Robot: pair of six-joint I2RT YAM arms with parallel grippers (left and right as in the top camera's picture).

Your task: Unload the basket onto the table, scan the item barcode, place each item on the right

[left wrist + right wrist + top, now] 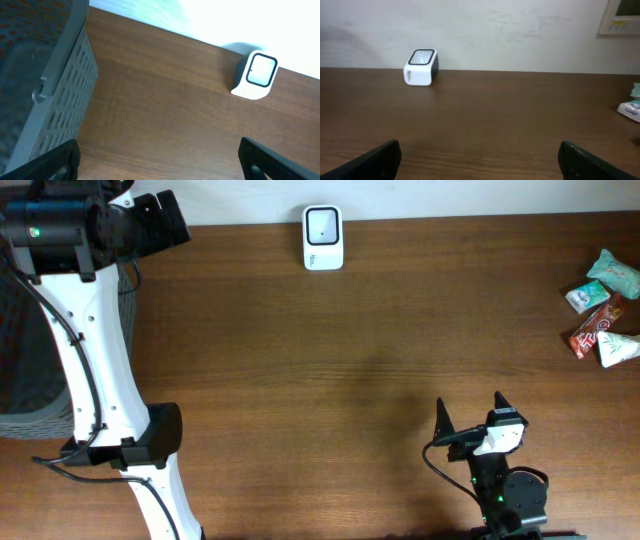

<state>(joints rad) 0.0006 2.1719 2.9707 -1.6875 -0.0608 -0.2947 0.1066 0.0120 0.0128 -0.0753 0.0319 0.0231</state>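
The scanner [322, 237], a small white box with a dark-framed window, stands at 12 o'clock on the counter [320, 360], close against the far edge. The snack packets [603, 310] lie huddled at 2 o'clock, touching one another. The outermost run up against the picture's right edge, and their print is too small to read, so no barcode can be made out. From the right wrist only parts of a white packet and a teal one behind it show at 3 o'clock, the rest out of frame.

The right claw [468, 402] sits at 5 o'clock over bare wood. Its two dark fingers are spread wide with nothing between them, well apart from both scanner and packets. The bottom edge crops the arm behind it.

The left claw [160, 167] is up at 10 o'clock. From overhead its fingers cannot be told from the black wrist housing. Its own camera shows just the two tips in the lower corners, wide apart and empty, with the scanner at 2 o'clock beyond them. A grey slatted basket [60, 100] stands at 9 o'clock, its inside dark and blurred. In the overhead view the left arm [95, 370] covers part of it and the left edge cuts off the rest.
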